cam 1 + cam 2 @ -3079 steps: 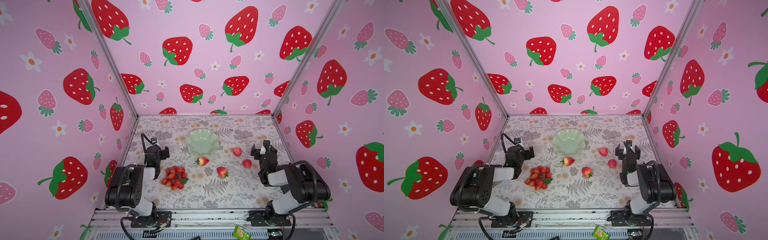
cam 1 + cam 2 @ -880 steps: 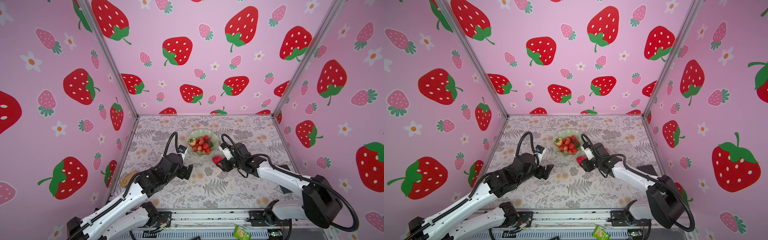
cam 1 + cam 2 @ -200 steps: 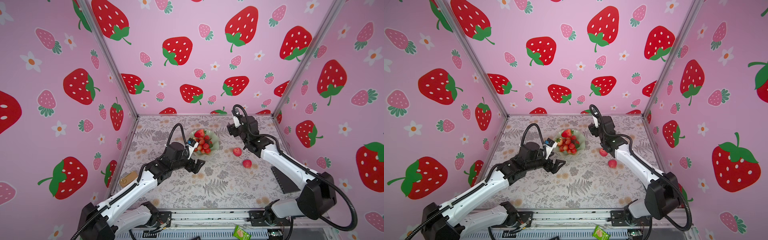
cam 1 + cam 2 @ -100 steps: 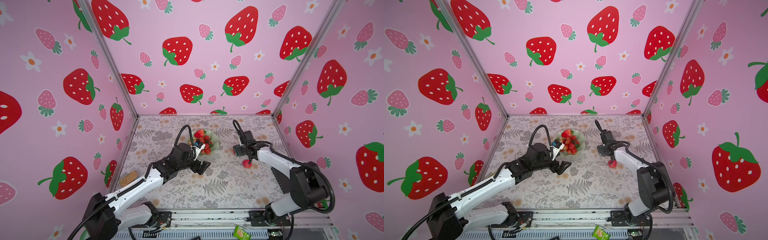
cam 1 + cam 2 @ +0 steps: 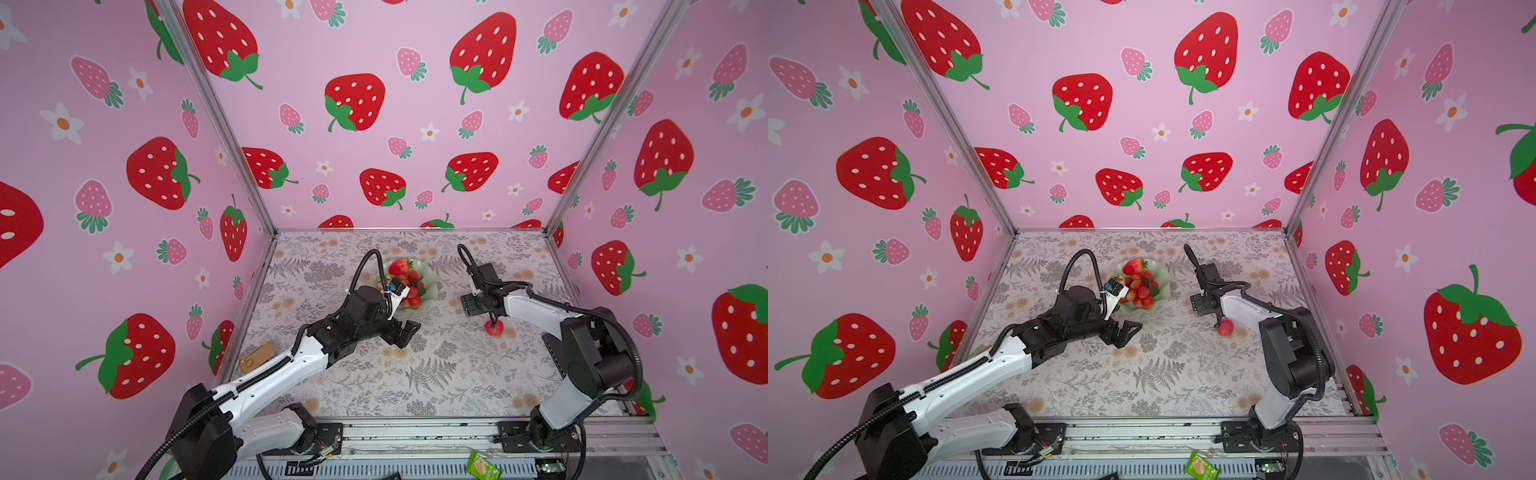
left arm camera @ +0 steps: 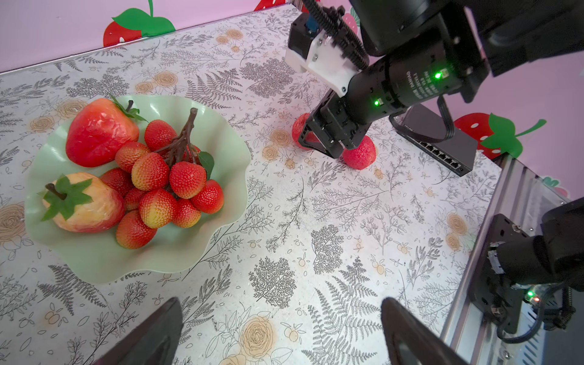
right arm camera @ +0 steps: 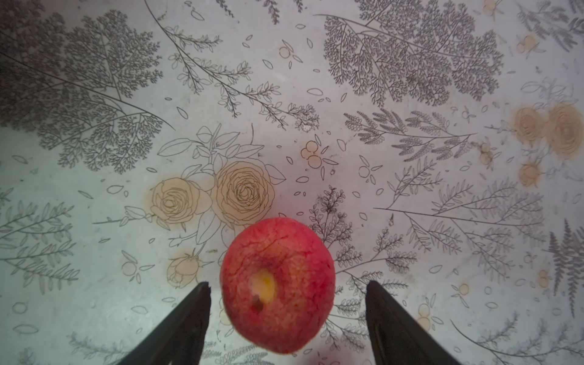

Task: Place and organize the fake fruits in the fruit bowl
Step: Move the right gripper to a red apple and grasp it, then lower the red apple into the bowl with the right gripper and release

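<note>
The fruit bowl (image 5: 432, 291) (image 5: 1165, 291) (image 6: 94, 262), mint green with a wavy rim, holds two strawberries (image 6: 98, 132) (image 6: 85, 205) and the cluster of small red balls (image 6: 170, 183). Two apples lie on the table to its right. My right gripper (image 7: 287, 283) (image 5: 482, 313) (image 6: 328, 142) stands open and points down around one apple (image 7: 278, 284) (image 6: 298, 129), with a gap at each finger; in both top views this apple is hidden under the gripper. The second apple (image 5: 494, 327) (image 5: 1225, 327) (image 6: 360, 155) lies just beside it. My left gripper (image 6: 279, 305) (image 5: 403, 334) (image 5: 1125, 332) hovers open and empty in front of the bowl.
A black network switch (image 6: 442, 142) lies by the right wall nearer the front than the apples. A tan flat object (image 5: 257, 357) rests at the table's left edge. A green packet (image 5: 482, 465) lies on the front rail. Pink walls close three sides.
My right gripper came down from high near the back wall onto the apples, and its fingers have narrowed around one. My left gripper drifted slightly to the right, still open.
</note>
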{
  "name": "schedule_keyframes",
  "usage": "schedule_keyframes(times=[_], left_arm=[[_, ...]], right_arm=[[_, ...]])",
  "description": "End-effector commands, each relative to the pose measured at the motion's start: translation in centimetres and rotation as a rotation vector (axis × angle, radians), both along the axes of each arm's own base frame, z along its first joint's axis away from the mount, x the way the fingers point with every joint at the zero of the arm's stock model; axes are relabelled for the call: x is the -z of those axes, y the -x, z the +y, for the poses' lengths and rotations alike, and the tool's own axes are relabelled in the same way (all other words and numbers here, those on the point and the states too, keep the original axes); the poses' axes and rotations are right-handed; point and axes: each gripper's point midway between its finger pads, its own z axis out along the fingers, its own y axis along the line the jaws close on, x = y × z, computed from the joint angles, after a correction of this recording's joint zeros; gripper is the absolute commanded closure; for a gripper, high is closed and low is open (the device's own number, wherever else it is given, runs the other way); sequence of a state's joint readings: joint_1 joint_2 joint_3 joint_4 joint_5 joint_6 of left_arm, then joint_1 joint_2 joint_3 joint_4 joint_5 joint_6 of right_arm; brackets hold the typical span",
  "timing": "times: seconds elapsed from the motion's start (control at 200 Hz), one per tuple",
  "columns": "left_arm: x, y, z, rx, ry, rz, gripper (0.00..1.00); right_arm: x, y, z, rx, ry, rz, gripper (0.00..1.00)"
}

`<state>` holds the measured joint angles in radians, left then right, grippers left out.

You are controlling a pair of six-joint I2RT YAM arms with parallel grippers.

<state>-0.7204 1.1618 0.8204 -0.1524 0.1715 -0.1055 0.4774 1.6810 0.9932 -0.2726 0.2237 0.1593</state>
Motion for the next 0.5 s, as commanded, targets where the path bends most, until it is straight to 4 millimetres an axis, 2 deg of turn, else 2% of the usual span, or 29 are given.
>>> schedule_keyframes(times=[0.0, 0.32, 0.415, 0.495], left_arm=[[-2.8, -0.6, -0.2, -0.012, 0.032, -0.072, 0.01], [-3.8, -1.0, 2.8, -0.104, -0.030, -0.140, 0.01], [-3.8, -1.1, 3.4, -0.121, -0.032, -0.147, 0.01], [-3.7, -1.3, 3.6, -0.134, -0.030, -0.146, 0.01]], right_arm=[[0.4, -0.4, 0.1, 0.012, -0.002, 0.005, 0.26], [1.6, -0.5, -0.3, 0.015, 0.007, 0.036, 0.47], [0.1, -1.0, 0.9, -0.045, -0.041, -0.014, 0.56], [-2.2, -1.5, 2.3, -0.101, -0.097, -0.089, 0.58]])
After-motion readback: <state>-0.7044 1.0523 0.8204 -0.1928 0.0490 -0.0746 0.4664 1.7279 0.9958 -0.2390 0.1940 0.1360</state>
